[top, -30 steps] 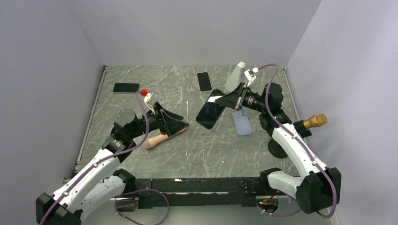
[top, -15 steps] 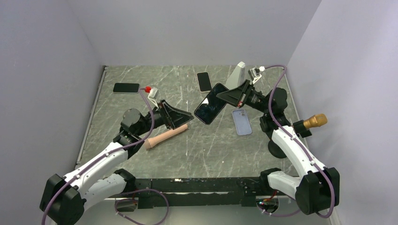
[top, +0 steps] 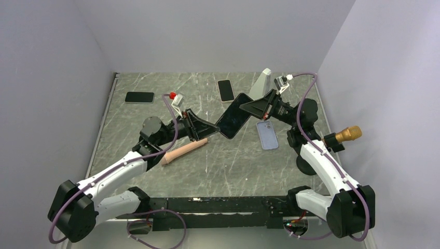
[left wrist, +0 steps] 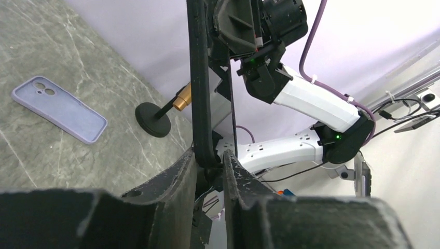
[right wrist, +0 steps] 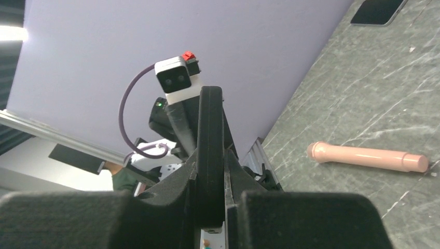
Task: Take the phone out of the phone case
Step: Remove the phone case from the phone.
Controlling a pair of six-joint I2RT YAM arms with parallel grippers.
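Observation:
A black phone in its black case (top: 234,115) hangs tilted in the air over the middle of the table. My right gripper (top: 245,107) is shut on its upper right end; in the right wrist view the phone's edge (right wrist: 210,129) stands clamped between the jaws of this gripper (right wrist: 210,155). My left gripper (top: 214,126) is at the phone's lower left end. In the left wrist view the phone's edge (left wrist: 197,78) runs up from between the jaws of that gripper (left wrist: 209,158), which sit closed against its bottom end.
An empty lilac phone case (top: 267,135) lies on the table under the right gripper. A pink cylinder (top: 184,151) lies under the left arm. Two more phones (top: 139,97) (top: 225,90) and a grey wedge (top: 261,83) lie at the back. A gold-tipped microphone on a stand (top: 342,136) is at the right.
My left gripper has moved right and up, from above the pink cylinder to the phone's lower end. My right gripper has lifted the phone slightly.

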